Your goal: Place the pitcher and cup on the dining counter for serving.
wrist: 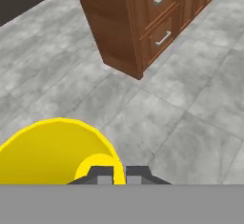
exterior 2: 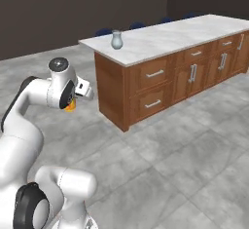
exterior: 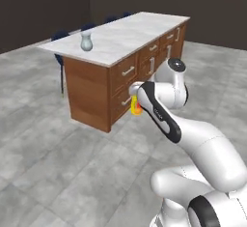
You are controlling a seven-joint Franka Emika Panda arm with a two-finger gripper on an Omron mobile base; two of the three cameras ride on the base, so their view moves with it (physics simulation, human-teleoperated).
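Gripper (wrist: 119,174) clenched on the rim of the cup (wrist: 57,151), its two dark tips pinching the yellow wall in the hand view; from the left base view the cup (exterior: 136,107) shows as a yellow and orange patch tucked under the wrist, held in the air above the grey tiled floor (exterior: 58,163) and still well short of the dining counter (exterior: 125,40). Pitcher (exterior: 86,41) stands upright on the marble top near the counter's near end, well apart from the cup. Dark blue chairs (exterior: 60,36) sit along the counter's far side.
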